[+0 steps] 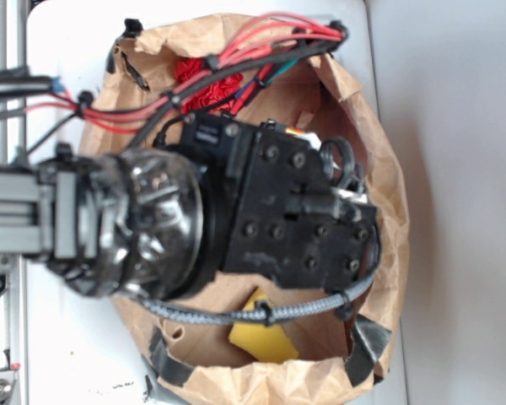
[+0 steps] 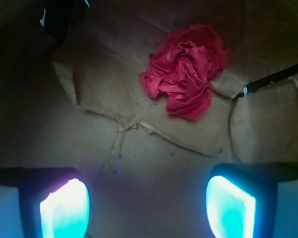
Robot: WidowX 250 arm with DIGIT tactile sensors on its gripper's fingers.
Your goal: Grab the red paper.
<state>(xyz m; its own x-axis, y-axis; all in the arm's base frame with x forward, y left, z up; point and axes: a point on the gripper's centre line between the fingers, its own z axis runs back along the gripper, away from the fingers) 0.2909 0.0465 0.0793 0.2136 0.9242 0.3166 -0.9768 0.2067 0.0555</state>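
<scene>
Paper first: you had one red paper (image 2: 186, 77), a crumpled wad lying on the brown floor of one paper bag (image 1: 388, 181), and in the wrist view it sat above and a little right of the midline between the fingers, well apart from both. You had one gripper (image 2: 148, 208), and its two fingertips (image 2: 64, 208) glowed pale blue at the bottom corners of that view, spread wide with bare bag floor between them and nothing held. From the outside view, the arm (image 1: 261, 211) filled most of the bag's mouth, and you could see the wad only as a patch of red (image 1: 204, 89) near the top rim, partly behind a bundle of red and black wires (image 1: 261, 46). You also had one yellow sponge (image 1: 263, 333) near the bottom rim, on the opposite side of the arm from the wad. The bag's rolled edge ringed the arm closely on the right and bottom, with black tape (image 1: 367, 346) at the lower right corner. Inside, one dark strip (image 2: 268, 82) ran from the right edge toward the wad's right side. The creased floor between the fingers and the wad lay open; torn seams crossed it.
</scene>
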